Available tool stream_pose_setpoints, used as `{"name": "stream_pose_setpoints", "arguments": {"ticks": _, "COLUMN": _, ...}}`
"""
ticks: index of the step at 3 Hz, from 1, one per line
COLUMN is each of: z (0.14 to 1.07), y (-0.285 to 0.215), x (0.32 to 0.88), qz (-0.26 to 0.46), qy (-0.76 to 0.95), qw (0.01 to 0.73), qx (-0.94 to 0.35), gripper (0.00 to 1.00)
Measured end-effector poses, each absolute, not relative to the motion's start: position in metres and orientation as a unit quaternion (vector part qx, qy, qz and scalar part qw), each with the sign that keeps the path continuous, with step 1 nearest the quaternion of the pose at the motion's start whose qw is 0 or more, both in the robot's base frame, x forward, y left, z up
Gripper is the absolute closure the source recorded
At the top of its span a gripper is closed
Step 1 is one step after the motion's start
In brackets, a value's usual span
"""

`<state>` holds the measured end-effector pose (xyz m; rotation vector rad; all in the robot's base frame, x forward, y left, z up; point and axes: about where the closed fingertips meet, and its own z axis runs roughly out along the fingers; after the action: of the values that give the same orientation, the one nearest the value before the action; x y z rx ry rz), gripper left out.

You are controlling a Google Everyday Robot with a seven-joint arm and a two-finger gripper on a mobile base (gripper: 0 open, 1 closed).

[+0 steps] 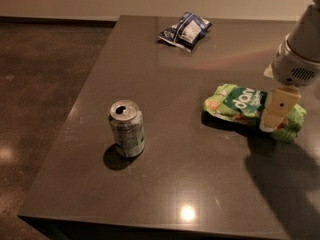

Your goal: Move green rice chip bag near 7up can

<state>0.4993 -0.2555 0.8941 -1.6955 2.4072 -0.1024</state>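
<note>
The green rice chip bag (239, 104) lies on the dark table at the right, crinkled, with white letters on a darker green patch. The 7up can (127, 129) stands upright at the left-centre of the table, its silver top open, well apart from the bag. My gripper (276, 119) comes down from the upper right over the bag's right end; its pale finger (280, 106) covers part of the bag and its tip is still a little above the bag's surface.
A dark blue and white snack bag (185, 30) lies at the far side of the table (190, 174). The table's left edge runs diagonally past the can, with brown floor (45, 84) beyond. My arm's shadow falls at the front right.
</note>
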Motion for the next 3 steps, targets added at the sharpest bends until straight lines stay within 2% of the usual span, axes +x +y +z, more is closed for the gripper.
{"name": "stream_pose_setpoints", "arguments": {"ticks": 3, "z": 0.8847, "y": -0.2455, "x": 0.4937, "qz": -0.020, "qy": 0.807, "qw": 0.084, "qx": -0.584, "gripper": 0.84}}
